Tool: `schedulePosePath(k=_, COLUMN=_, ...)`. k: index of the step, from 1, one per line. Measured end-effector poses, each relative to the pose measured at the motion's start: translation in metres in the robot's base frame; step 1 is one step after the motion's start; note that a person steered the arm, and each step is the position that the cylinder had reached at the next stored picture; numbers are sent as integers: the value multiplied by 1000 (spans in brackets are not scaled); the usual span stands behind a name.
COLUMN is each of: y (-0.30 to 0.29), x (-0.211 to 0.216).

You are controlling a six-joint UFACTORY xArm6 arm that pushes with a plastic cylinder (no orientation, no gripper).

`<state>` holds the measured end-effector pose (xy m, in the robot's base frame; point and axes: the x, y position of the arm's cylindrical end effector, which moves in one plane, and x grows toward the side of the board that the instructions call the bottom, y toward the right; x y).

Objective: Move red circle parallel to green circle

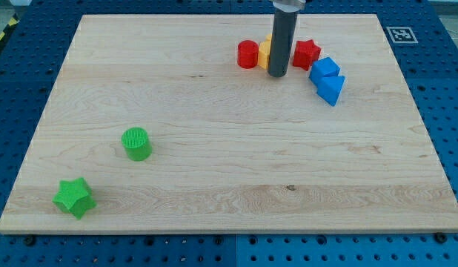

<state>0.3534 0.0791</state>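
The red circle [247, 54] stands near the view's top, right of centre, on the wooden board [229, 163]. The green circle [136, 143] stands at the lower left. My tip [278, 74] is at the end of the dark rod, just right of the red circle and in front of a yellow block [264, 52], which the rod partly hides. The tip is close to the red circle; I cannot tell if it touches.
A red star [306, 53] lies right of the rod. A blue cube [325, 70] and a blue wedge-shaped block [332, 89] lie right of that. A green star [73, 197] sits at the lower left corner. Blue pegboard surrounds the board.
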Motion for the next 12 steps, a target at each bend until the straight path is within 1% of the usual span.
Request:
schedulePosePath(k=1, y=0, x=-3)
schedulePosePath(k=2, y=-7, x=-18)
schedulePosePath(k=3, y=-12, x=-18)
schedulePosePath(k=4, y=-1, x=-12)
schedulePosePath(k=5, y=16, x=26)
schedulePosePath(k=6, y=12, x=60)
schedulePosePath(k=7, y=-22, x=75)
schedulePosePath(k=10, y=-120, x=-32)
schedulePosePath(k=11, y=-99, x=-76)
schedulePosePath(k=12, y=-59, x=-108)
